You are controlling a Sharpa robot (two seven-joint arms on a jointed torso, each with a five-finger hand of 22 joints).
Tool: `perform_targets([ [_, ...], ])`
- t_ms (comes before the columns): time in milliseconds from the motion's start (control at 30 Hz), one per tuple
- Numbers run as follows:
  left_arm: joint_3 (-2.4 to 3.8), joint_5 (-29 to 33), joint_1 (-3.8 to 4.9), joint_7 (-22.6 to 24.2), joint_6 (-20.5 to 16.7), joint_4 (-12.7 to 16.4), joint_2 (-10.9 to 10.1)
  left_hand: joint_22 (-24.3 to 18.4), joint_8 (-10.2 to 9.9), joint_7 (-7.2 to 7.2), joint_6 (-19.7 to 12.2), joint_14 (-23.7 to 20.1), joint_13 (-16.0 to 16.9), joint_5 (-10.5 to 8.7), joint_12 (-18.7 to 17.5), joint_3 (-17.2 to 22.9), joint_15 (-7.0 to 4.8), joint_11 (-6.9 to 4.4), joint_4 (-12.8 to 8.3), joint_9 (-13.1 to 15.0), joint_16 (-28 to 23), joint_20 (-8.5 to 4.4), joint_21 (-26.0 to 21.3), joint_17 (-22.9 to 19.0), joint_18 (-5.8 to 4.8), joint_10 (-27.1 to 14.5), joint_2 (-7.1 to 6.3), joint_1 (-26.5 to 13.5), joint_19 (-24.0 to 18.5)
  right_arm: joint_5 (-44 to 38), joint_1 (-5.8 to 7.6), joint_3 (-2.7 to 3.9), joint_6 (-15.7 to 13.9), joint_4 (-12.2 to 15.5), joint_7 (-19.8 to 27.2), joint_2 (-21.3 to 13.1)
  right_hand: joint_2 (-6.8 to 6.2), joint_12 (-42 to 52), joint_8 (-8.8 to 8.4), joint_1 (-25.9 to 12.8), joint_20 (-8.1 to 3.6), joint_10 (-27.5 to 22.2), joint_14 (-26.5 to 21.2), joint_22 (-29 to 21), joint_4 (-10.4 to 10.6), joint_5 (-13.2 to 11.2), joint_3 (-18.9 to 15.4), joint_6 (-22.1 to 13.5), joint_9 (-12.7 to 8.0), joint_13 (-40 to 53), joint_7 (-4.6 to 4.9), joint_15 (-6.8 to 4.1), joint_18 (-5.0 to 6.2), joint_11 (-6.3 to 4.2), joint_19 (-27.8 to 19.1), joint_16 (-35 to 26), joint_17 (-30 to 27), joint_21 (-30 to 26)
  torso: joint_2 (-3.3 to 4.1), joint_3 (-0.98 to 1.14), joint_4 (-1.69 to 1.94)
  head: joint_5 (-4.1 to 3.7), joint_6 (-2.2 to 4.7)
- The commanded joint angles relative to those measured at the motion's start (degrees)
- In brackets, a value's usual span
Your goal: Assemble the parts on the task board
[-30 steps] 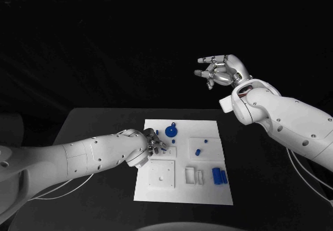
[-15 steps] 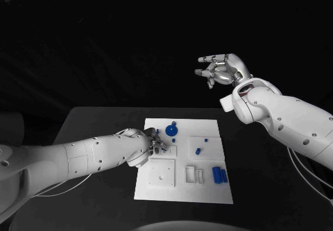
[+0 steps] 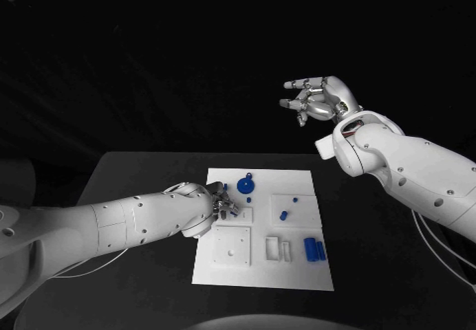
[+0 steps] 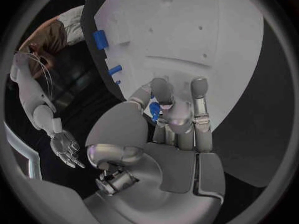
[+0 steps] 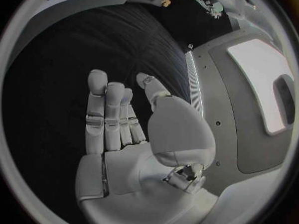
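**Working the left edge of the task board**

Looking down at the counter point(image 3: 139, 172), you see the white task board point(image 3: 298, 275) lying in its middle. Your left robot hand point(image 3: 220, 203) sits low over the board's left edge, fingers curled downward. From the left wrist camera, a small blue part point(image 4: 154, 110) is pinched between those fingertips point(image 4: 163, 90), right above the board's surface.

Your right robot hand point(image 3: 318, 100) is raised well above and beyond the far right of the board, holding nothing, its fingers apart and loosely bent; the right wrist camera shows the palm bare and the fingers extended side by side.

On the board, a round blue part point(image 3: 245, 186) lies near the far edge, just beside the left robot hand. A small blue peg point(image 3: 293, 201) and another blue piece point(image 3: 283, 216) sit toward the middle right. Two blue cylinders point(image 3: 314, 250) rest side by side at the near right, next to white rectangular blocks point(image 3: 278, 250).
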Motion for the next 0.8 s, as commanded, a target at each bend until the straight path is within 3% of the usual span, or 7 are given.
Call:
perform_targets([
  [33,0.03,-2.0,-0.03,-0.3,1.4,0.2,0.2,1.0,1.2,-8.74,13.8,0.3,0.1,-0.96,0.4,-0.3,-0.15,-1.74,0.6,45.3,0.2,0.05,-0.4,0.2,-0.4,1.5,0.47,-0.2,0.4,0.0,0.0,0.04,0.9,0.0,0.1,0.0,0.13,0.2,0.08,-0.5,0.08,-0.2,-0.4,1.7,-0.1,0.3,0.3,0.4,0.1,0.0,0.14,-0.14,0.85,0.07,1.4,0.1,-0.1,-0.2,0.04,0.02,0.01,0.05,-0.02],
  [200,0.04,-2.3,-0.04,-0.5,1.9,0.3,0.2,1.0,1.4,-8.77,13.8,0.5,0.2,-2.01,0.5,-0.8,0.05,-1.73,1.2,45.3,-0.1,0.26,-0.6,0.2,-0.38,1.5,0.96,0.1,0.5,0.0,0.0,0.04,1.0,-0.1,0.0,0.0,0.12,0.2,0.06,-0.6,0.08,-0.2,-0.4,1.7,-0.1,0.5,0.3,0.3,0.0,0.0,0.15,-0.14,0.85,0.07,1.4,0.1,-0.1,-0.1,0.03,-0.08,-0.08,-0.03,-0.12],
  [400,0.04,-2.6,-0.04,-0.8,2.4,0.2,0.4,1.0,1.6,-8.8,13.9,0.6,0.3,-3.3,0.6,-1.1,0.12,-1.73,1.7,45.3,-0.1,0.45,-0.7,0.4,-0.29,1.5,1.36,0.1,0.4,0.0,0.0,0.04,1.1,-0.2,-0.1,0.0,0.08,0.1,0.07,-0.6,0.07,-0.3,-0.4,1.7,-0.2,0.6,0.4,0.4,0.1,0.0,0.14,-0.14,0.84,0.07,1.4,0.1,-0.1,-0.2,0.05,-0.03,-0.01,-0.05,-0.12],
  [600,0.04,-3.7,-0.05,-0.8,3.3,0.0,0.6,1.0,1.9,-8.87,13.9,0.7,0.4,-6.43,0.9,-1.7,0.16,-1.76,2.4,45.5,0.0,0.69,-0.7,1.0,-0.09,1.5,2.1,0.4,0.5,0.0,0.0,0.04,1.1,-0.2,-0.1,0.1,0.07,0.1,0.07,-0.7,0.06,-0.3,-0.4,1.7,-0.2,0.9,0.5,0.4,0.1,-0.1,0.14,-0.15,0.85,0.06,1.4,0.1,-0.1,-0.2,0.06,-0.01,0.04,0.07,-0.12],
  [800,0.04,-5.1,-0.05,-0.9,3.7,-0.4,0.8,1.0,2.1,-8.9,14.0,0.9,0.5,-6.71,1.1,-1.9,0.2,-1.79,2.7,45.6,0.0,0.91,-0.7,1.1,0.09,1.5,2.29,0.5,0.5,0.0,0.0,0.04,1.2,-0.4,-0.1,0.2,0.05,0.1,0.08,-0.7,0.06,-0.3,-0.4,1.7,-0.2,1.0,0.6,0.5,0.1,-0.1,0.14,-0.15,0.84,0.05,1.4,0.1,-0.1,-0.2,0.07,0.01,0.0,0.18,-0.21],
])
